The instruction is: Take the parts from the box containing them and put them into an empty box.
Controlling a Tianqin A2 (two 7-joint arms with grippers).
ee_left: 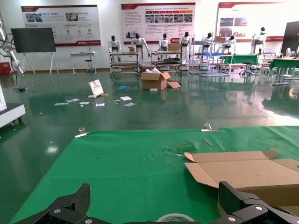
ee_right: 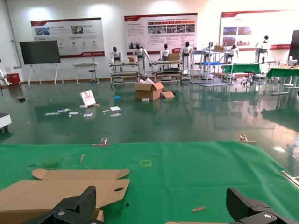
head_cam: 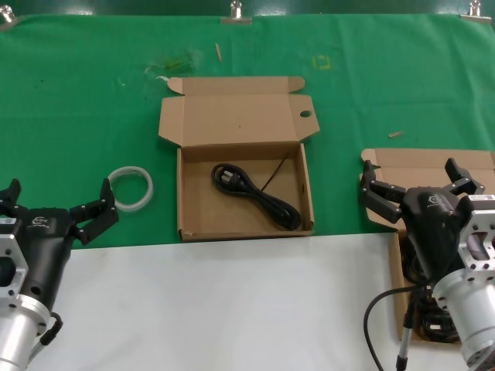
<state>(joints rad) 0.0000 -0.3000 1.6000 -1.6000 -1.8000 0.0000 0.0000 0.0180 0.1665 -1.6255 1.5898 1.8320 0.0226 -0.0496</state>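
Left gripper (head_cam: 54, 202) sits low at the left over the white table edge, fingers spread wide, holding nothing; the white plastic ring (head_cam: 131, 188) lies just beside it on the green cloth (head_cam: 77, 93); in the middle is the open box with the holed flap (head_cam: 244, 161), one black power cord (head_cam: 257, 196) lying loosely inside; at the right, the right gripper (head_cam: 414, 179) hangs wide open and empty over the plain-flap box (head_cam: 433, 158), dark cords (head_cam: 421, 321) partly hidden under the arm.
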